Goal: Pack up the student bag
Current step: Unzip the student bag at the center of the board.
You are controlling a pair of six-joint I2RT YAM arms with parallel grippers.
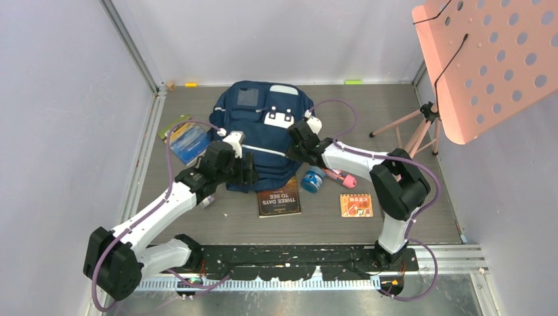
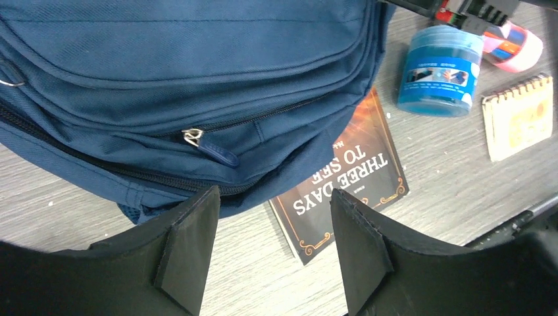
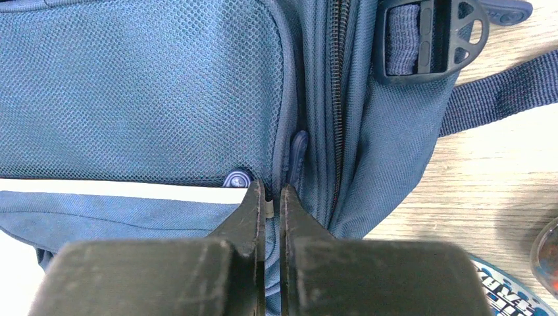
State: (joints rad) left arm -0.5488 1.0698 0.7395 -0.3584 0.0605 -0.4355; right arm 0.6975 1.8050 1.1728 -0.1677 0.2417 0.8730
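Student bag (image 1: 260,131) lies zipped mid-frame — right gripper (image 3: 271,191) jaws clenched at its zip pull (image 3: 297,155), likely to open it — left gripper (image 2: 274,197) jaws spread, empty.

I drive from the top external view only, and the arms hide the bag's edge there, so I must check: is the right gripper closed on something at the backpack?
Observer: The right wrist view shows the right gripper shut against the student bag, jaws almost touching, with a small pale piece between them.
Operator: Is that piece the zipper pull?
Observer: A navy zipper pull lies just beyond the fingertips; whether the piece belongs to it, I cannot tell.
Operator: And the left gripper?
Observer: The left gripper is open and holds nothing; a second zipper pull lies ahead of it on a closed zipper.
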